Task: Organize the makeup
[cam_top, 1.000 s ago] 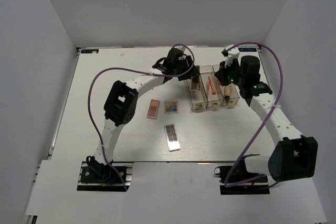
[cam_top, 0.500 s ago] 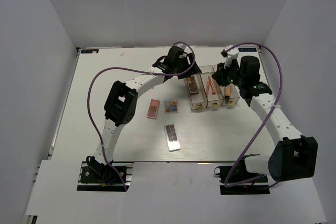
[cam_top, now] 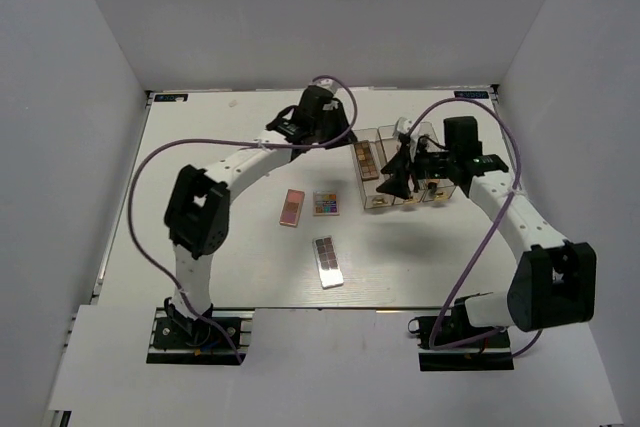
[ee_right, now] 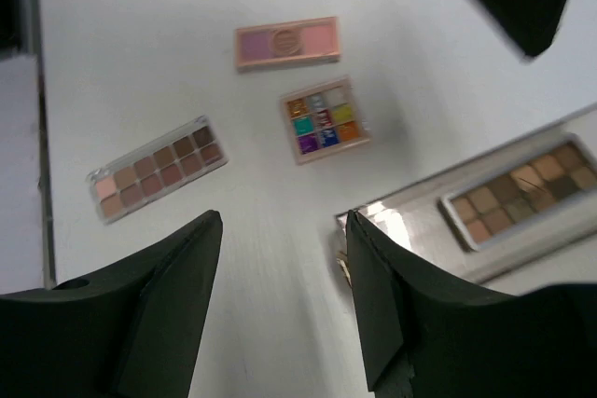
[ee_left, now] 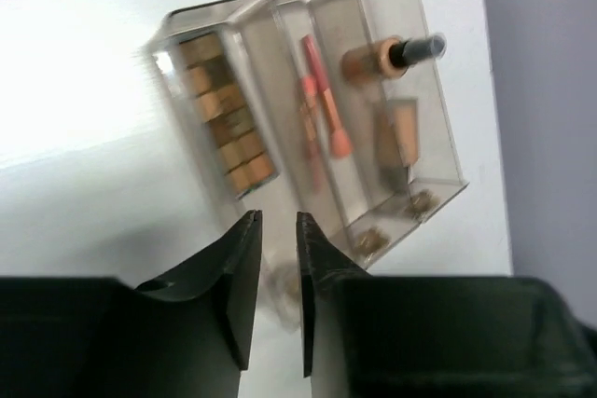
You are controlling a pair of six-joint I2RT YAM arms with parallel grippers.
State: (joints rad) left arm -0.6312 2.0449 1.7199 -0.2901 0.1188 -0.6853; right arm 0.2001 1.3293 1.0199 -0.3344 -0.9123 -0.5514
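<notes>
the makeup is half sorted: the brown palette [ee_left: 224, 116] lies in the left compartment of the clear box [ee_left: 448, 123], the two pink brushes [ee_left: 317, 104] in the middle one, and the tan bottle [ee_left: 378, 56] and tube [ee_left: 394, 137] in the right one. the pink palette [ee_right: 286, 42], the multicoloured palette [ee_right: 325, 120] and the dark grey palette [ee_right: 159, 167] lie loose on the table [cam_top: 220, 177], well apart from the box on its left. the right gripper [ee_right: 284, 286] hangs above the box's near left end with its fingers wide apart and empty. the left gripper [ee_left: 277, 258] sits off beside the box, its fingers barely parted by a thin slit, holding nothing. the likely trouble is the right arm dropping toward the loose palettes while so close to the box, which could clip a wall and shove or tip the light plastic. the palettes also lie flat, so the fingers may skid over one rather than catch its edges. compared with a second ago, the left gripper has pulled back from the left compartment, the right arm has swung from over the box's back right part to over its near left part, and the three loose palettes have not moved.
</notes>
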